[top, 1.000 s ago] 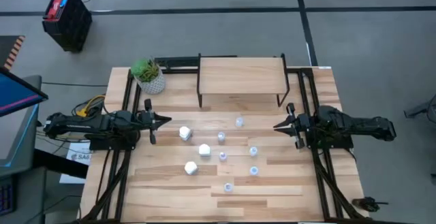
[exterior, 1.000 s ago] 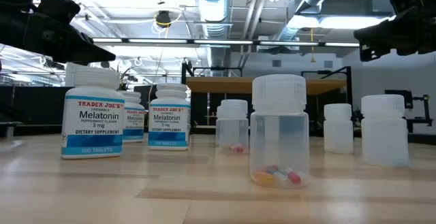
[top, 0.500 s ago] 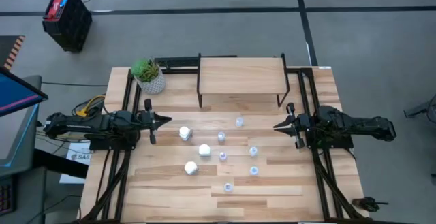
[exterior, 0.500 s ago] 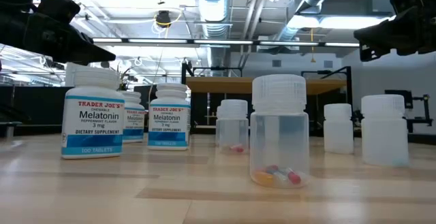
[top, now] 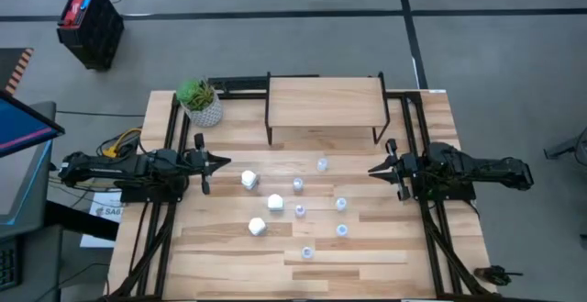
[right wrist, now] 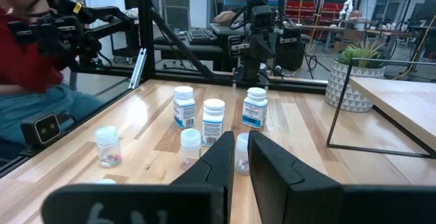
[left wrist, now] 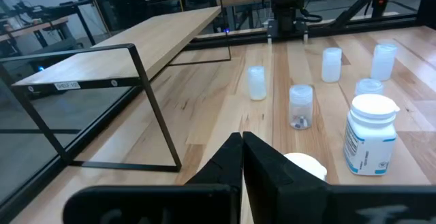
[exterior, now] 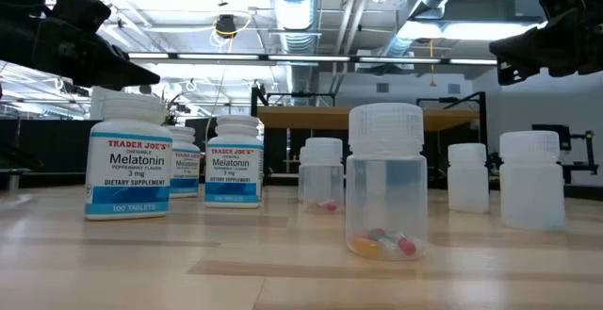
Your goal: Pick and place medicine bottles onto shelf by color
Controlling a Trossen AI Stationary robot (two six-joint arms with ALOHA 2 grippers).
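Three opaque white medicine bottles [top: 249, 180] [top: 275, 202] [top: 257, 227] and several small translucent bottles [top: 322, 164] [top: 341, 204] [top: 307, 252] stand upright on the wooden table, in its middle. The low view shows the labelled white bottles [exterior: 128, 159] and a translucent bottle with pills [exterior: 386, 192]. The shelf [top: 326, 102], with a light wood top and black legs, stands at the table's far edge. My left gripper [top: 220, 162] is shut and empty, to the left of the bottles. My right gripper [top: 374, 169] is part open and empty, to their right. Both hover above the table.
A white patterned plant pot [top: 200, 102] stands at the far left, beside the shelf. A person in a red top [right wrist: 27, 67] sits beyond the table's near side in the right wrist view. A black crate [top: 90, 25] sits on the floor.
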